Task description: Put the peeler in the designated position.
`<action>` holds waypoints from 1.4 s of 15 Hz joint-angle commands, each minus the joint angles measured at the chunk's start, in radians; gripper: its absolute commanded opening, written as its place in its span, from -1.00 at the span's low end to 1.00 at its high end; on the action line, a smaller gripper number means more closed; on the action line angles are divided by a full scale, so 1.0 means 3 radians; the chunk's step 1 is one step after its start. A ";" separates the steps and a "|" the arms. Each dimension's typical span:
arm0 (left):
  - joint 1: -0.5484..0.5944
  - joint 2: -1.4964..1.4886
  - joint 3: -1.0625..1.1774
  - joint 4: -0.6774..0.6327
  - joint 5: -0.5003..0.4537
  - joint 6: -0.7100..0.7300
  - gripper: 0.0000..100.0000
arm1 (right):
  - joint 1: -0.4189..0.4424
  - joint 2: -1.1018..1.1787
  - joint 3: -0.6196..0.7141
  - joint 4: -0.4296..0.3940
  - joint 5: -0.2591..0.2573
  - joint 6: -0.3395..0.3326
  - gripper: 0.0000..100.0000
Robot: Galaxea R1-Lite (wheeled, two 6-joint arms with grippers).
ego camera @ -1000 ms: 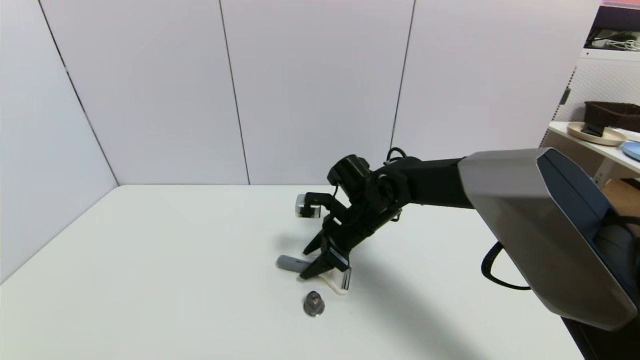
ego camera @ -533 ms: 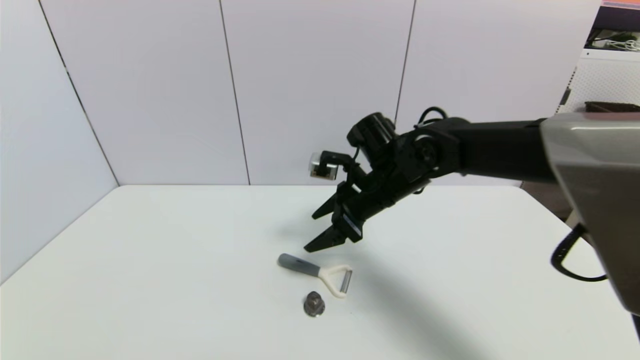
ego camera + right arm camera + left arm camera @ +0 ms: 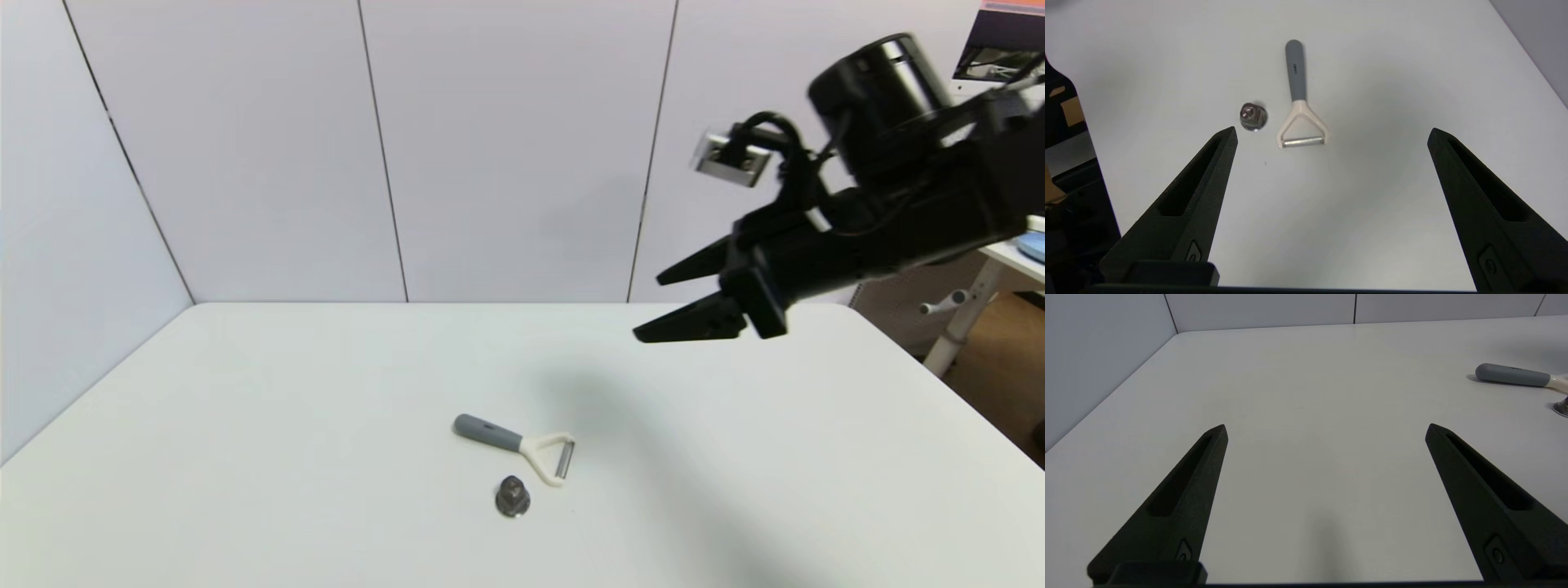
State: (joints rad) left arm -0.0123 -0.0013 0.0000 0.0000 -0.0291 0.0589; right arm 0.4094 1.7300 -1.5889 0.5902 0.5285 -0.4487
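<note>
The peeler point(image 3: 518, 443) lies flat on the white table, grey handle pointing left, cream forked head and blade to the right. The dark dome-shaped nut point(image 3: 512, 496) that marks the designated position sits just in front of it, a small gap apart. My right gripper point(image 3: 649, 309) hangs open and empty high above the table, up and to the right of both. The right wrist view looks down on the peeler point(image 3: 1298, 94) and nut point(image 3: 1253, 116) beyond the open gripper point(image 3: 1332, 130). My left gripper point(image 3: 1326, 426) is open and empty low over the table, with the peeler handle point(image 3: 1511, 375) far off to its side.
White wall panels close off the table's back and left sides. The table's right edge point(image 3: 939, 376) drops off toward a white shelf with a blue plate point(image 3: 1033, 245). A dark part of the robot point(image 3: 1069, 171) shows at the near edge of the table.
My right gripper has lifted off the peeler and pulled back up and to the right, open and empty. The peeler stays where it lay beside the nut.
</note>
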 commanded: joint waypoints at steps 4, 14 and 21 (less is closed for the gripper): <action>0.0000 0.0004 0.0000 0.0000 0.0000 -0.0002 1.00 | -0.0746 -0.2285 0.1579 -0.0239 -0.0892 0.0335 1.00; 0.0000 0.0004 0.0000 0.0000 0.0000 0.0003 1.00 | -0.1303 -0.4391 0.3359 -0.0960 -0.1634 0.0703 1.00; 0.0000 0.0004 0.0000 0.0000 0.0000 -0.0002 1.00 | -0.1395 -0.5184 0.4228 -0.1482 -0.1644 0.0938 1.00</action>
State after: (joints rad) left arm -0.0123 -0.0013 0.0000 0.0000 -0.0287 0.0581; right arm -0.0091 0.2515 -0.3911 0.1943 0.0368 -0.1687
